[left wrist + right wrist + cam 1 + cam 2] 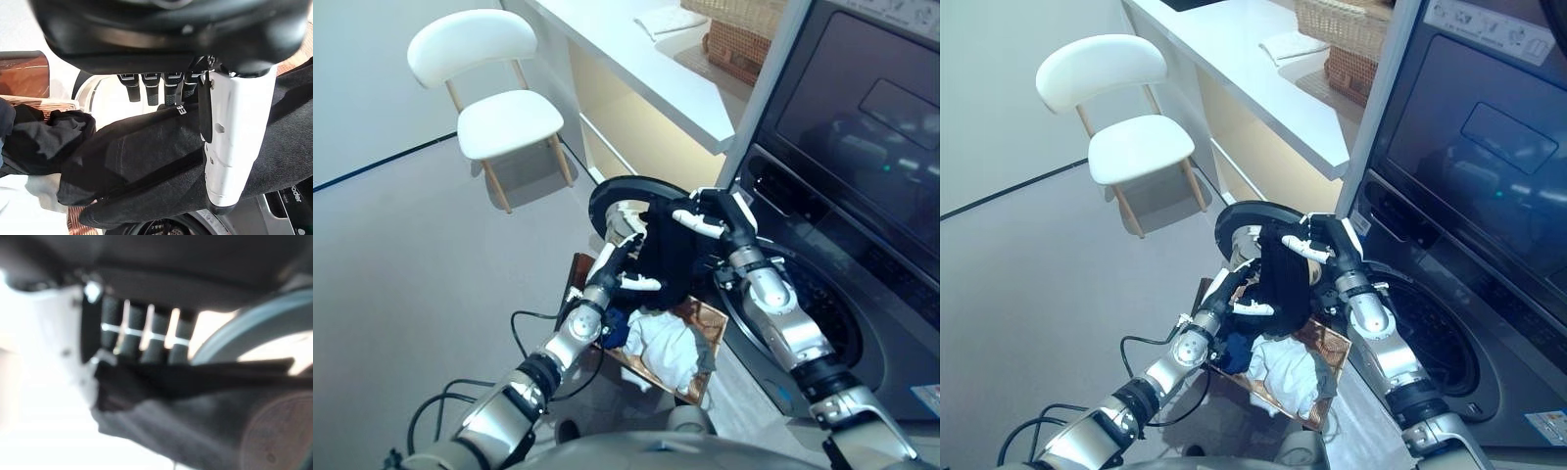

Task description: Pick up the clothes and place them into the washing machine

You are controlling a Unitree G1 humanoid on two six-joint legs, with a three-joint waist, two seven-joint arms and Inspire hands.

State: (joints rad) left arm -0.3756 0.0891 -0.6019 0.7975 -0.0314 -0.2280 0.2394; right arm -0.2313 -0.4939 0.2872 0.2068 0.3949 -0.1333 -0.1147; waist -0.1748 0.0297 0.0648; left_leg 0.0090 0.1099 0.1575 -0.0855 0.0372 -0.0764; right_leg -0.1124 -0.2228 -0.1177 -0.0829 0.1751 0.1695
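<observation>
The washing machine (pixel 862 196) fills the right side of the scene, dark-fronted, with its round drum opening (pixel 822 313) low down and its round door (pixel 1246 223) swung open to the left. Beyond it, to its left, a white tabletop (pixel 1253 69) carries a woven basket (pixel 1351 24) and a folded white cloth (pixel 1293 44). A white chair (pixel 494 98) with wooden legs stands on the grey floor (pixel 401 274) at the far left.

Near the robot, just left of the drum opening, a brown laundry basket (pixel 1327 348) sits on the floor holding a white garment (pixel 1288 372) and a blue one (pixel 1234 348).

A black garment (pixel 1285 279) hangs above that basket, held in the right hand, in front of the open door and just left of the drum opening. The right hand (pixel 724 223) grips its upper far edge, fingers (pixel 146 333) curled down over the cloth with the thumb against it. The left hand (pixel 625 269) is open at the garment's lower left part; in the left wrist view its white-covered thumb (pixel 234 142) reaches across the black cloth and the fingers (pixel 156 88) stand apart from it, so the cloth is not pinched between them. The garment hangs clear of the basket's contents and outside the drum.
</observation>
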